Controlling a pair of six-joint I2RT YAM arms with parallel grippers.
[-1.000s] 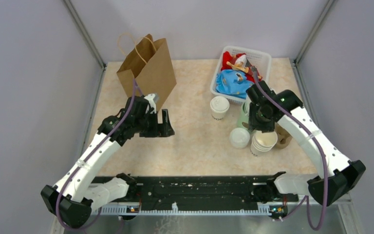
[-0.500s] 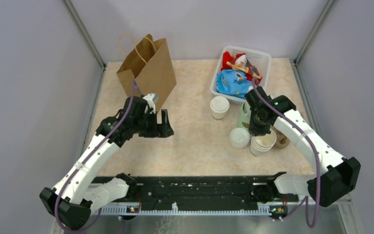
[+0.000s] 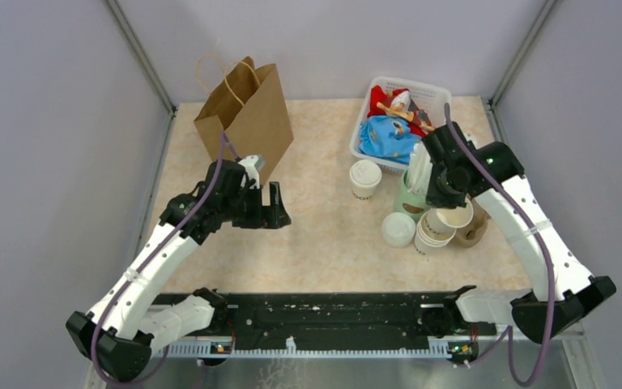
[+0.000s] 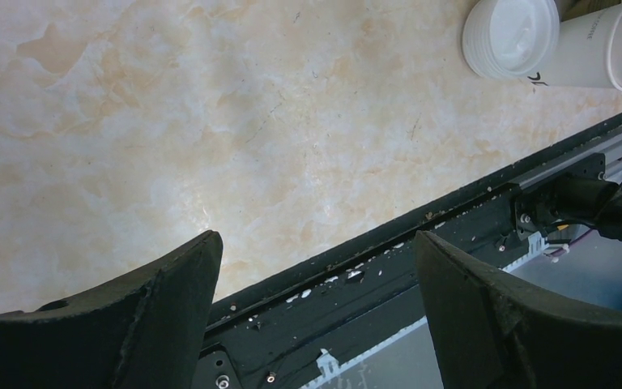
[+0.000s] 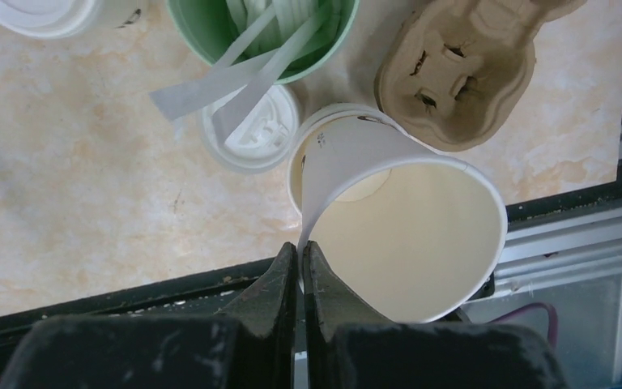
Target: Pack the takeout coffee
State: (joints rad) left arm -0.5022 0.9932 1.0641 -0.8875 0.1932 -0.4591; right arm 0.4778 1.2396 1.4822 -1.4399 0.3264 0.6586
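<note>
While the left arm reaches out over the table just in front of the brown paper bag, its forearm slanting up from the near-left base, the left gripper hangs above bare marbled surface with its jaws wide apart and nothing between them. On the other side, the right arm bends in from the near-right corner and turns its wrist down beside the white basket, the right gripper pinched shut on the rim of the takeout cup. That lidless cup is tilted, raised just above the stack of nested cups, between the green cup of white strips and the cardboard carrier.

From overhead the grip itself is hard to read. The right wrist view shows it plainly: both fingers of the right gripper are pressed on the thin wall of the takeout cup, whose pale inside is bare and whose outer side carries small black lettering. Below it lie a loose lid, the green cup and the carrier.

At the top-left corner of that view a lidded cup is cut off; overhead it stands alone near the basket. The left wrist view catches the left gripper, the lid and part of the stack
</note>
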